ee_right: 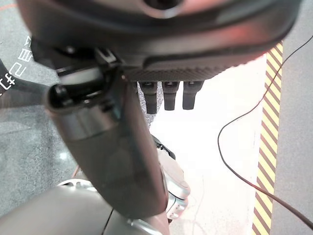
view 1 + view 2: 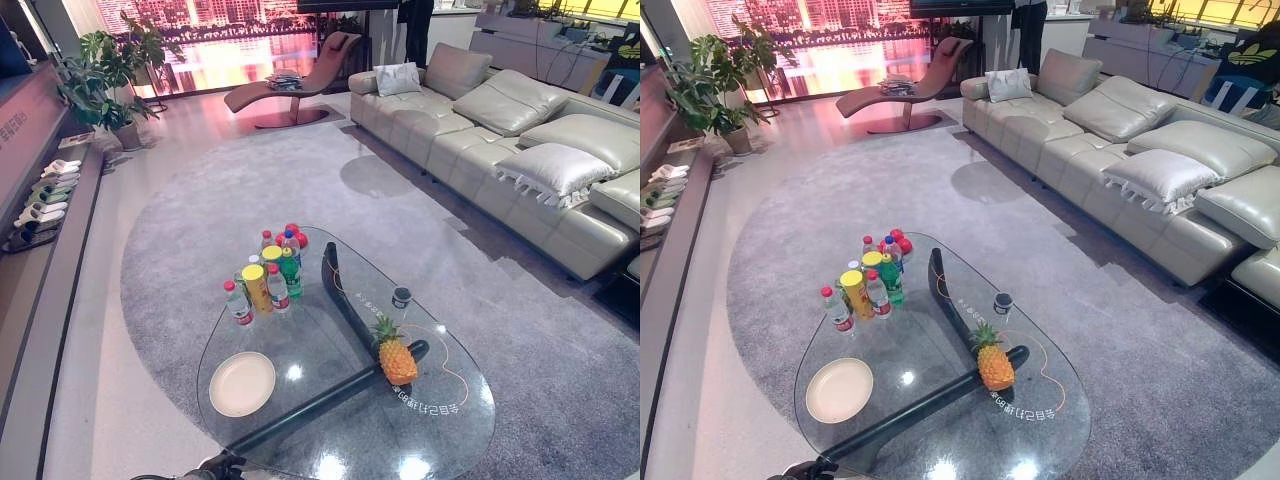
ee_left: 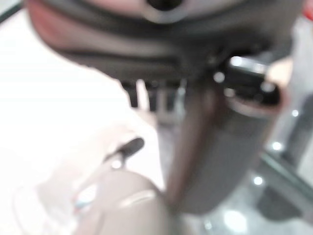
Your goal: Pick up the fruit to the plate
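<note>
One pineapple at three o'clock from plate: heavy, prickly, grab its body; both hands hang relaxed, empty.

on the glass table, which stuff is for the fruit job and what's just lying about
For the job:
pineapple
plate

Just lying about:
bottles
yellow can
red balls
small dark cup

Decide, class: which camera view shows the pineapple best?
The left eye view: the pineapple stands upright and unobstructed on the glass table. The right eye view shows it equally whole, from slightly aside. The wrist views show the robot's own hands up close.
</note>
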